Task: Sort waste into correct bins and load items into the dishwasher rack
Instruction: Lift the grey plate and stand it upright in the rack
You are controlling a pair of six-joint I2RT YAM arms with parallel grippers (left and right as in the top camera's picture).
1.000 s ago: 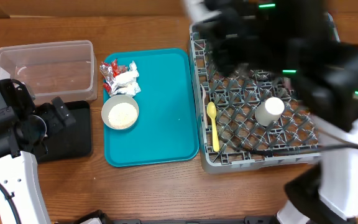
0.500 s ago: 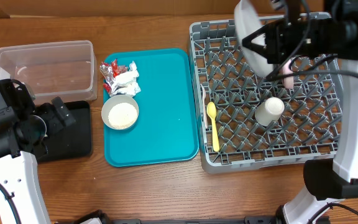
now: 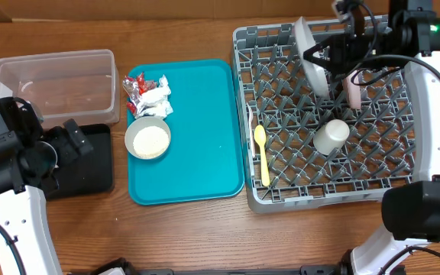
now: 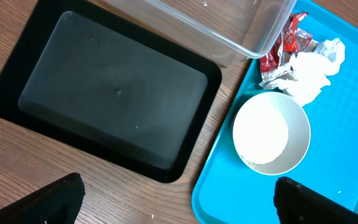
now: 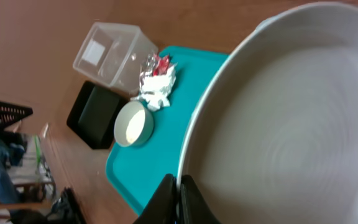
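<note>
My right gripper [image 3: 317,53] [image 5: 179,190] is shut on the rim of the pale grey-green plate [image 3: 312,67] [image 5: 291,118] and holds it on edge over the far part of the dishwasher rack [image 3: 281,200]. Another pale plate [image 3: 353,92] stands on edge just right of it. A white cup [image 3: 331,137] and a yellow spoon [image 3: 262,155] lie in the rack. The bowl with white grains [image 3: 147,140] [image 4: 271,134], the red-and-silver wrappers [image 3: 137,84] and the napkin [image 3: 156,99] sit on the teal tray [image 3: 205,145]. My left gripper [image 3: 73,142] [image 4: 182,208] is open and empty.
The clear tub [image 3: 56,80] stands at the far left with the black tray [image 3: 90,172] [image 4: 104,93] in front of it. My left arm's body covers part of the black tray in the overhead view. Bare wooden table lies along the front.
My right arm has swung the plate from the rack's far left corner to the right and down, and now holds it on edge above the pegs. The left arm has not moved.
</note>
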